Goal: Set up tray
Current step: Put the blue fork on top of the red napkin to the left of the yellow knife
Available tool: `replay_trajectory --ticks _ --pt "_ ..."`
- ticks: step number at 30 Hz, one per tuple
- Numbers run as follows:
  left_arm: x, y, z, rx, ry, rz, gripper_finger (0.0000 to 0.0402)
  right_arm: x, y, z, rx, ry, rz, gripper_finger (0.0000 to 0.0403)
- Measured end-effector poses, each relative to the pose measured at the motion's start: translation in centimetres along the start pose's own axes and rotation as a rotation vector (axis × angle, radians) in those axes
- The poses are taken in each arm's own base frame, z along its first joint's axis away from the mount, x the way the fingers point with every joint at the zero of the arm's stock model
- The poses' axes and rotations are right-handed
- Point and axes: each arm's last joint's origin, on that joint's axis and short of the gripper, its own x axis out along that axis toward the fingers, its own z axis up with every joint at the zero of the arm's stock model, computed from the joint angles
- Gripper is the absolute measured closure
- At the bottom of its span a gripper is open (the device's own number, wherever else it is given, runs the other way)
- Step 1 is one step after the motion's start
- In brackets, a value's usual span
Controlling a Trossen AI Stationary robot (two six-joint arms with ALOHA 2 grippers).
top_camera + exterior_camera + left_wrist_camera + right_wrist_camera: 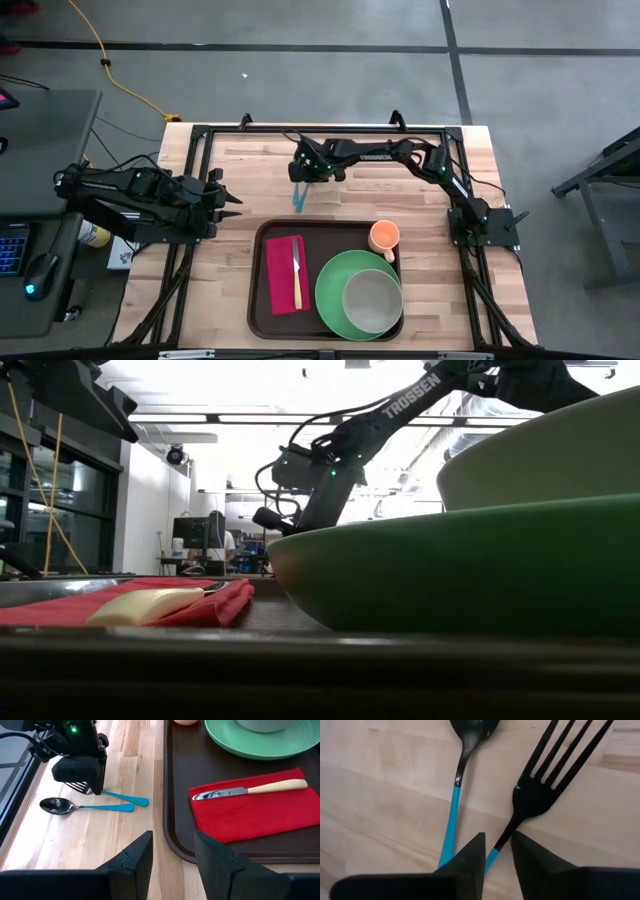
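The dark brown tray [262, 300] lies at the table's near middle. It carries a red napkin [284, 275] with a cream-handled knife [297, 280], a green plate [330, 295] holding a pale bowl [372, 298], and an orange cup [384, 237]. A teal-handled fork [540, 785] and spoon [465, 755] lie on the wood beyond the tray. My right gripper [498, 842] is down over the fork, open by a narrow gap. Its fingers stand either side of the fork's neck [506, 836] with space showing on both sides. My left gripper [232, 205] waits open at the table's left.
The spoon [85, 807] lies right beside the fork's handle [127, 797], between it and the table's left. The tray's raised rim [167, 820] runs close to both. Bare wood stretches along the far edge and the left of the tray. A black frame borders the table.
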Motion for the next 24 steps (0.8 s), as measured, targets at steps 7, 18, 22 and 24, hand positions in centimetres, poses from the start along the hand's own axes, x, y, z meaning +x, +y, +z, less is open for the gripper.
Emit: replay_trajectory --ticks 7,18,22,24 --pt "0.0 0.0 0.0 0.005 0.0 0.0 0.0229 0.06 0.2 -0.35 -0.006 -0.017 -0.005 0.0345" --pt "0.0 0.0 0.0 0.007 0.0 0.0 0.0229 0.13 0.41 -0.54 0.006 -0.036 0.0 0.0378" --pt "0.0 0.0 0.0 0.007 0.0 0.0 0.0229 0.2 0.57 -0.55 0.004 -0.036 0.018 0.0399" --pt "0.0 0.0 0.0 0.007 0.0 0.0 0.0229 0.2 0.57 -0.56 0.004 -0.036 0.018 0.0399"
